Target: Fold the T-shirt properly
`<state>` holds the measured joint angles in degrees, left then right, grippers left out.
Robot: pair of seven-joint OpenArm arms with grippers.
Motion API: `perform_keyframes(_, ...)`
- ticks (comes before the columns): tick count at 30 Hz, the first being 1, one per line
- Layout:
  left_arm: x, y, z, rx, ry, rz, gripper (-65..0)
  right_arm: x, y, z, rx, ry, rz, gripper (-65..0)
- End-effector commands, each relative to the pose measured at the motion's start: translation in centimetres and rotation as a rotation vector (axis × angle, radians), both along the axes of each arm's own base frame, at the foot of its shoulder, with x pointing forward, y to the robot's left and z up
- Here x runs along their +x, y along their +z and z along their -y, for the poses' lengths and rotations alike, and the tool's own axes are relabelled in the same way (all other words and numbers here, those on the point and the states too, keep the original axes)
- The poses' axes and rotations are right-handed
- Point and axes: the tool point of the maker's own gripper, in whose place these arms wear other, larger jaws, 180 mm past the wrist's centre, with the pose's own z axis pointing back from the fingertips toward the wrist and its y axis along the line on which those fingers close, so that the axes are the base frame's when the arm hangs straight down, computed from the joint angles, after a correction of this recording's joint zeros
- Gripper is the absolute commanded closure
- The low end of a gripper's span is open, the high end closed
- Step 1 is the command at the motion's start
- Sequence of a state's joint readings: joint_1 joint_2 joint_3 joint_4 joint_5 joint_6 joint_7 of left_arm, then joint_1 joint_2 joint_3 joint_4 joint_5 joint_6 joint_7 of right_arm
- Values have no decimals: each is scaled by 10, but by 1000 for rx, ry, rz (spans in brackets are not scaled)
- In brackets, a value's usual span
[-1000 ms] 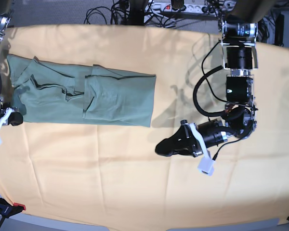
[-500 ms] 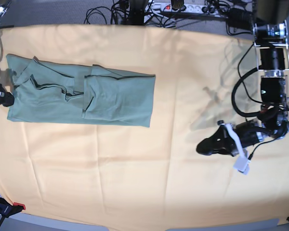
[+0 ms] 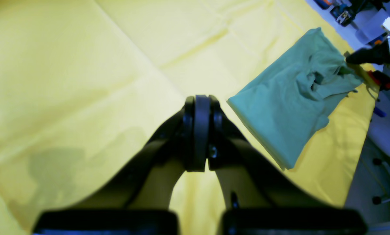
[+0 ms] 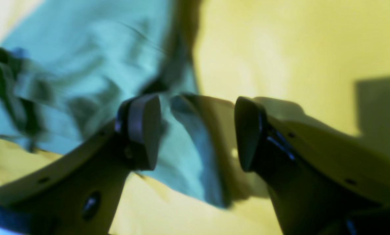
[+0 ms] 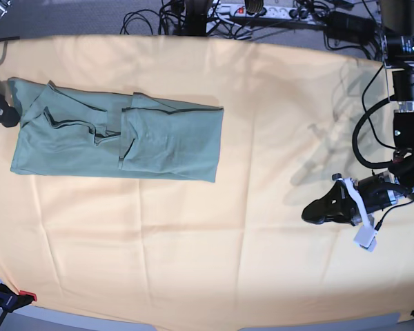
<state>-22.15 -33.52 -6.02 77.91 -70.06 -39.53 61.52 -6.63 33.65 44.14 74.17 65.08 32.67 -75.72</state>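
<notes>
- The T-shirt (image 5: 117, 141) lay folded into a long band on the yellow-orange cloth (image 5: 214, 255), toward that cloth's far left part, probably awaiting a crosswise fold.
- The left gripper (image 5: 316, 212) hovered well away from the T-shirt, jaws pressed together, holding nothing.
- The right gripper (image 4: 195, 130) stood at the T-shirt's outer end with jaws parted, gripping nothing; the base view cut it off at the edge.
- The right wrist view was blurred, hiding exact contact.

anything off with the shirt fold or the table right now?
The sage-green cotton T-shirt lies in a long strip on the yellow-orange cloth, but its sleeve end near the right hand is bunched and creased, not flat. Nothing spilled or damaged.
</notes>
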Motion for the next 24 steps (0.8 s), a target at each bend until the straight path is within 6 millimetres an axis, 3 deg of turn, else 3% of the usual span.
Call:
perform_keyframes(1,6,23,-4,-11,0,64,0,8,15,8,-23,0,46,-378)
perform_keyframes(11,5,22,-4,-13,-1,62,0,10,-4,-4,137,-38,79,-395)
perform_keyframes(17,5,22,-4,-12,0,62,0,25,9,-10,231,-13,177,-395)
perform_keyframes(24,5,22,-4,-12,0,62,0,22,18,-21,297,27,208,-394)
